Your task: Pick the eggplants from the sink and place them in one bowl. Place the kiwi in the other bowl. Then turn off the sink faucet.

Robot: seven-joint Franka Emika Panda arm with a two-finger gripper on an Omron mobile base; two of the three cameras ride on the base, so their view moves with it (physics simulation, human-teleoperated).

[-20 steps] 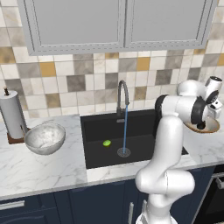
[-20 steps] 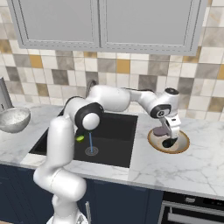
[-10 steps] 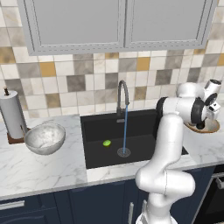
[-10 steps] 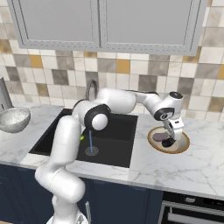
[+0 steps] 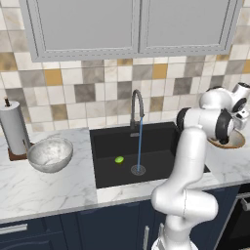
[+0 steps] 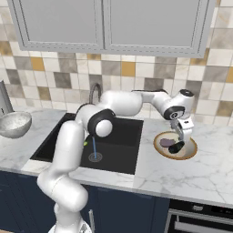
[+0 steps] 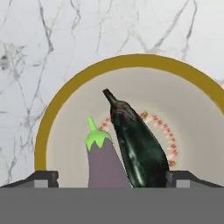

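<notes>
Arm pose: the white arm rises from the base in front of the counter, folds at the elbow over the right part of the sink [image 6: 119,136] and reaches out to the right, ending in a wrist bent downward above the tan bowl [image 6: 191,150].
Gripper: the gripper [image 6: 183,135] points down into the tan bowl, just above its contents; in the hand view its two dark fingertips [image 7: 183,178] stand far apart at either side of the eggplants.
Jaws: spread wide, holding nothing; both eggplants lie between the tips, and whether a tip touches either cannot be told.
Dark eggplant [image 7: 138,144]: lies inside the tan bowl on its pale floor, stem end pointing toward the far rim, its side against the mauve one.
Mauve eggplant [image 7: 105,164]: also in the tan bowl, beside the dark one, green cap toward the far rim.
Tan bowl location: on the white marble counter [image 6: 209,173], to the right of the sink.
Kiwi [image 5: 119,159]: on the black floor of the sink, left of the drain [image 5: 138,170].
Speckled bowl [image 5: 50,154]: on the counter left of the sink, near a paper towel roll [image 5: 13,127].
Faucet [image 5: 136,105]: arched over the back of the basin, with a thin blue stream [image 5: 139,144] running down to the drain.
</notes>
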